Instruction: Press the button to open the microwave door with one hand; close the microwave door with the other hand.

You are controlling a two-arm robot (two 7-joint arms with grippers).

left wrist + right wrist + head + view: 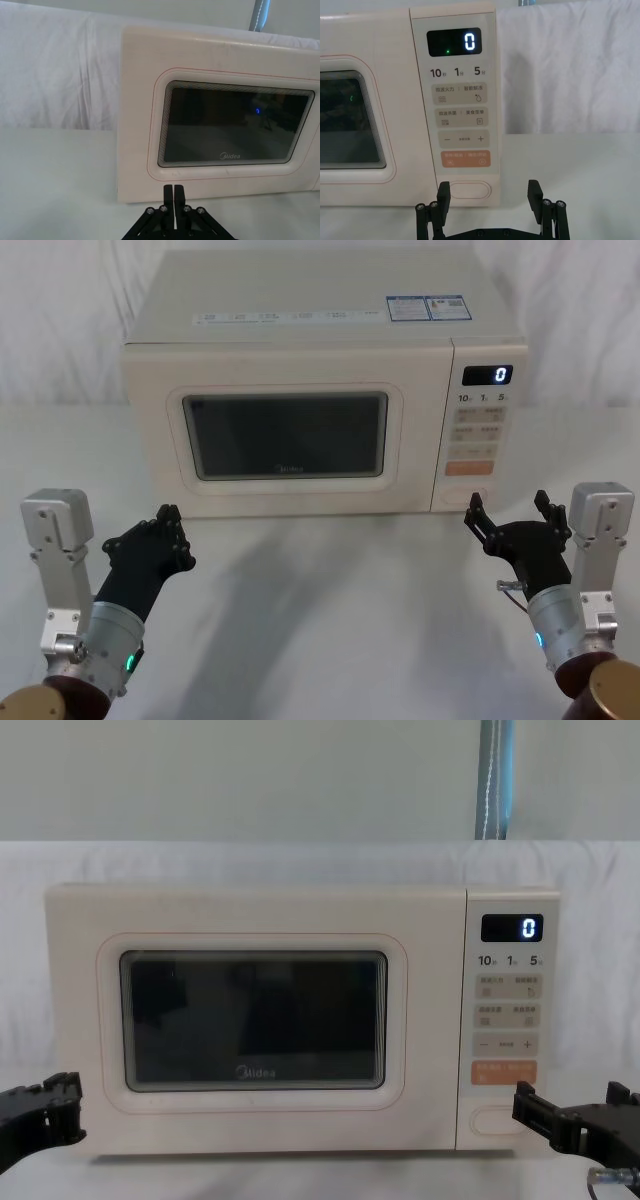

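The microwave door point(285, 435) is closed, a cream panel with a dark window and a Midea logo, also seen in the left wrist view point(235, 125) and the chest view point(250, 1020). The button point(468, 497) is the wide blank cream key at the bottom of the control panel point(470, 190) point(497, 1120). My right gripper point(510, 502), with a blue wrist ring, hangs open just in front of the button without touching it point(489, 187) point(572, 1110). In front of the door's lower left corner, and apart from it, my green-ringed left gripper point(168, 512) is shut on nothing point(173, 189) point(55, 1105).
The microwave stands on a white cloth-covered table point(320, 580) against a white backdrop. Its display point(487, 374) reads 0. An orange key point(465, 158) sits just above the button. Bare tabletop lies between the two arms.
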